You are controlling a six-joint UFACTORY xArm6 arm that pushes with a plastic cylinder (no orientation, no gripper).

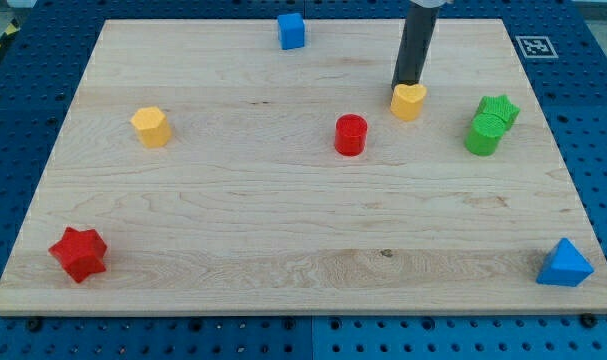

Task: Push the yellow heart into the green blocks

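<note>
My tip (410, 84) – bare dark rod, grips nothing – touching yellow heart (409, 101); green blocks (490, 125) near, right.

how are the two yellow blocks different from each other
The yellow heart sits toward the view's right, near the green blocks; the yellow hexagon sits alone toward the view's left. The heart has a notched top, the hexagon flat sides. My tip is right at the heart's top edge; nothing is near the hexagon. Both are the same yellow and look similar in size.
</note>
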